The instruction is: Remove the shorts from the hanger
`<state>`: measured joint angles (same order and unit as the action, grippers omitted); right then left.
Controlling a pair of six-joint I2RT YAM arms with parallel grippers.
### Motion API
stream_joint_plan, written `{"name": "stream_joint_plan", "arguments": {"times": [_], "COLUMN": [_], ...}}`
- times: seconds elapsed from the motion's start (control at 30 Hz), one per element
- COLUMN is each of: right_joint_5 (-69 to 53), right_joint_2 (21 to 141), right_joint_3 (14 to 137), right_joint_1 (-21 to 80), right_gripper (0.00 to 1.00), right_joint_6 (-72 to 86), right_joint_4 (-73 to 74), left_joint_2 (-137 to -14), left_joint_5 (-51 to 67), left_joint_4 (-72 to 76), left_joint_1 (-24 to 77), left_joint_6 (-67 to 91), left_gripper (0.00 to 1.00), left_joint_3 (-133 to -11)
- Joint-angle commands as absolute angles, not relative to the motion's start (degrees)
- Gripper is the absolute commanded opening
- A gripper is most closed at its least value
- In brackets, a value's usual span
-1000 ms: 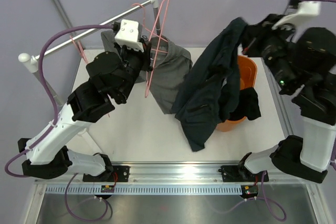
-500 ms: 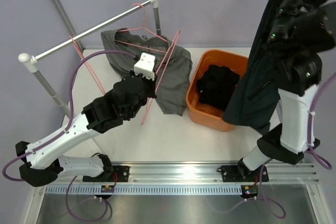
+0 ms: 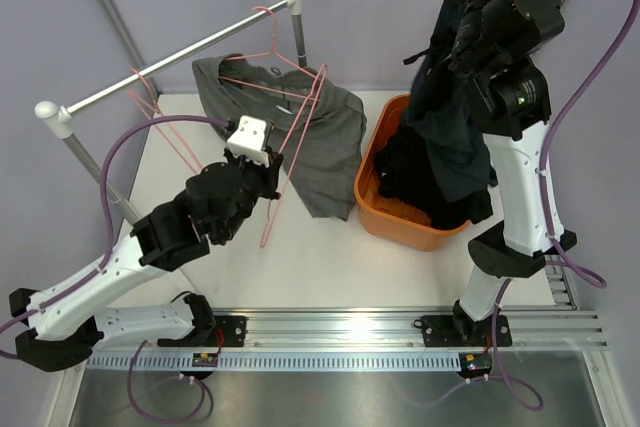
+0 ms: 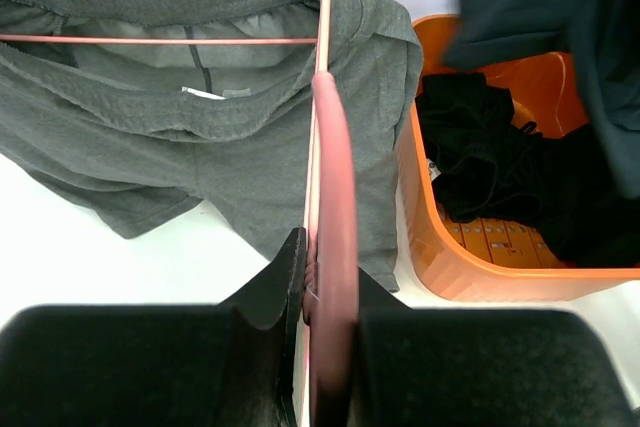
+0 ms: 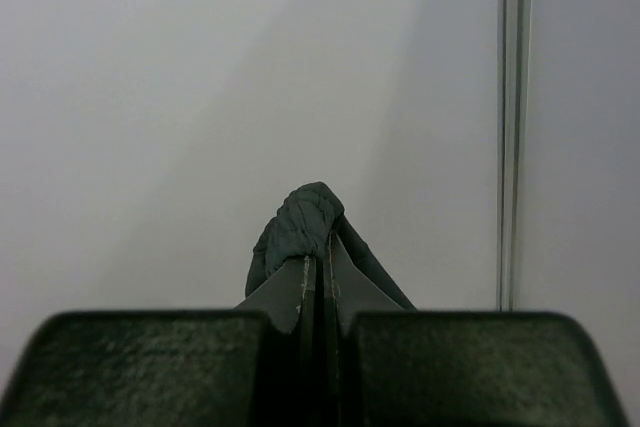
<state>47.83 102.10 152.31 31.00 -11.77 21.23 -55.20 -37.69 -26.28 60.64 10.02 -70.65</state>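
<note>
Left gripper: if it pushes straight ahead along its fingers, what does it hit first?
Probably the grey shorts, spread right ahead of the left gripper, which is shut on the pink hanger. The orange basket sits off to the right of that line. Depth is unclear from the wrist view.

No legible text, brand, number or sign is found in any view. A small white tag is seen inside the waistband of the grey shorts, but nothing printed on it can be made out. Everything else in view is plain and unmarked, except for a small pale label on the dark clothing in the orange basket.
</note>
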Motion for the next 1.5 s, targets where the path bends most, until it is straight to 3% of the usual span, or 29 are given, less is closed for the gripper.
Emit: {"name": "stream_joint_plan", "arguments": {"times": [0.0,0.2,0.33,0.47,0.67,0.77,0.87,0.93,1.03,1.1,1.23,1.47], "right_joint_5": [48.7,50.6,49.1,46.2,34.8,23.4,15.6,12.4,11.1,11.2,12.4,12.1], "right_joint_2": [99.1,92.2,79.7,72.0,72.2,74.4,79.1,82.2,81.7,79.7,76.6,69.7], "right_joint_3": [153.3,138.0,111.5,92.6,75.9,69.8,67.9,68.4,67.1,66.5,67.9,67.6], "right_joint_1": [30.6,27.5,25.8,24.9,21.4,17.0,15.4,15.5,15.4,15.4,15.4,15.4], "right_gripper": [0.00,0.00,0.00,0.00,0.00,0.02,0.13,0.15,0.33,0.51,0.72,0.82], "right_joint_6": [-10.3,-1.4,9.3,20.3,31.5,35.2,35.7,35.5,36.1,36.0,35.0,34.7], "right_joint_4": [17.8,24.7,25.4,25.7,29.2,27.2,26.5,26.5,24.4,23.6,25.7,26.9], "left_joint_2": [-53.9,-52.7,-51.7,-50.5,-49.0,-48.3,-47.1,-46.7,-46.3,-46.3,-46.1,-46.5], "left_joint_5": [-37.2,-36.1,-35.4,-35.6,-35.7,-37.1,-37.1,-37.4,-39.2,-40.9,-47.4,-54.2], "left_joint_4": [-22.6,-22.6,-22.8,-23.8,-26.7,-29.0,-30.4,-31.3,-33.1,-34.9,-41.0,-52.9], "left_joint_1": [60.5,60.5,60.5,60.6,60.6,60.6,60.6,60.6,60.6,60.6,60.6,60.5], "left_joint_6": [10.7,12.0,12.9,13.3,14.4,14.9,15.5,15.6,16.3,17.4,21.2,27.9], "left_gripper": [0.00,0.00,0.00,0.00,0.00,0.00,0.00,0.00,0.00,0.00,0.00,0.00], "left_joint_3": [-70.1,-69.0,-68.1,-68.2,-69.7,-70.7,-71.4,-71.7,-72.5,-73.4,-75.3,-81.3]}}
